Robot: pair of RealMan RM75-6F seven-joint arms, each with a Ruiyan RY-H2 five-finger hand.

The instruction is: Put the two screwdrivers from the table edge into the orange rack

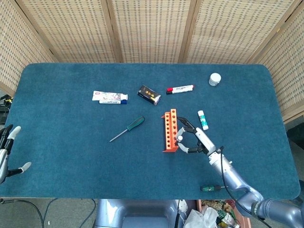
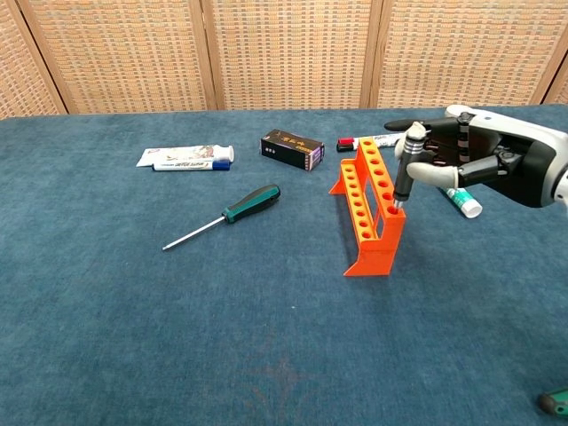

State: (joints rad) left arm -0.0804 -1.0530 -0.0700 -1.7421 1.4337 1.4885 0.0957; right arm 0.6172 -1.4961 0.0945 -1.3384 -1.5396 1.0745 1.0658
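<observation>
**Seating the first driver in the rack**

Pinching a small grey-handled driver (image 2: 407,167), our right hand (image 2: 479,164) has it upright over the near end of the orange rack (image 2: 368,209) — the shaft runs straight down into the end hole of the right-hand row, handle clear above the rim. We cannot tell how deep the tip sits; the rack wall hides it.

What matters next is that vertical axis: the driver stands in line with the hole, hand just to the right of it, so letting go cleanly looks like the move, we judge.

Down at the near table edge lies a green-handled screwdriver (image 1: 210,188), long axis along the edge, handle pointing left. It sits below and slightly right of the right hand, plainly that arm's reach. In the chest view only the tip of its handle shows at the bottom corner.

Another green screwdriver (image 2: 222,216) lies mid-table, left of the rack, handle toward the rack.

Our left hand (image 1: 6,152) hangs off the far left edge, fingers apart, holding nothing — half cut off by the frame.
</observation>
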